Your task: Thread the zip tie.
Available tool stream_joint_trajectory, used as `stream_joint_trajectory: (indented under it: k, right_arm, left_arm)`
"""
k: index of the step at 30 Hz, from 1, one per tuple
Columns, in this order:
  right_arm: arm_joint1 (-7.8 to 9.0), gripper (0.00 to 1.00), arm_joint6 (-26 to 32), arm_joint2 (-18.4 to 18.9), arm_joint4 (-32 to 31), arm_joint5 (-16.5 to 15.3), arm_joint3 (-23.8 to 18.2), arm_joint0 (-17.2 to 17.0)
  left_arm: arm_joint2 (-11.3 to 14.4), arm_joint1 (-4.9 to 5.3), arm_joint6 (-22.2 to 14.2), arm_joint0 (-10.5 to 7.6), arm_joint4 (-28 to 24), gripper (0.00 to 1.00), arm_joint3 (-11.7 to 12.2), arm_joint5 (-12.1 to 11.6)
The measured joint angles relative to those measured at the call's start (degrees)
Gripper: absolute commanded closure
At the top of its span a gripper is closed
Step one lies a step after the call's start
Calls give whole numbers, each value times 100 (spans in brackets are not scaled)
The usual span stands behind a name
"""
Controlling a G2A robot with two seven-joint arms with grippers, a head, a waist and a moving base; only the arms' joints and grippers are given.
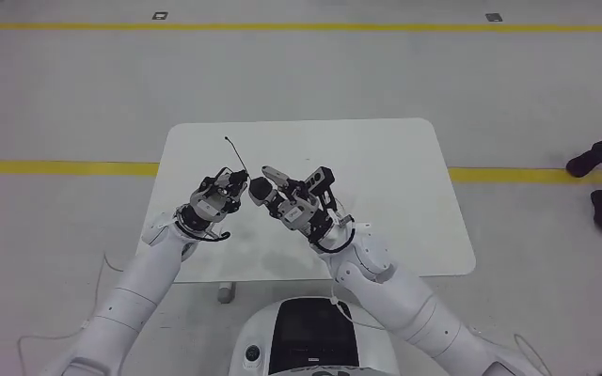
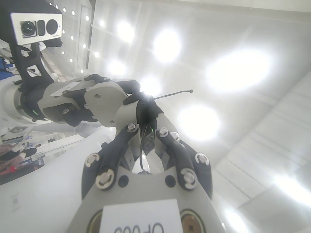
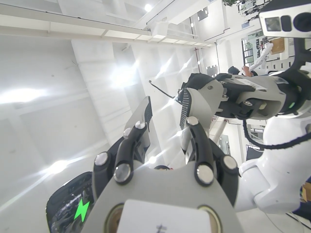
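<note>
A thin black zip tie [image 1: 232, 155] sticks up and away from my left gripper [image 1: 237, 179], which is held above the white table [image 1: 376, 160]. In the left wrist view this gripper [image 2: 145, 109] is shut on the zip tie [image 2: 172, 94]. One end of the tie points outward with a small head at its tip, and the other end runs down between the fingers. My right gripper [image 1: 263, 185] is close beside it, open and holding nothing. In the right wrist view its fingers [image 3: 145, 112] stand apart, just short of the zip tie [image 3: 160, 89].
Both grippers hover over the near left part of the table, whose surface is bare. Grey floor with yellow tape lines [image 1: 75, 167] surrounds it.
</note>
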Motion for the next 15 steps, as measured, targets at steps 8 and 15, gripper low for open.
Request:
stream_joint_trajectory:
  k: [8,15]
  right_arm:
    - [-101,79,84,34,2,39,93,-37]
    - [-181,79,131,66,-28,40,138,-71]
  left_arm:
    - [0,0,0,0,0,100,0,0]
    - [0,0,0,0,0,100,0,0]
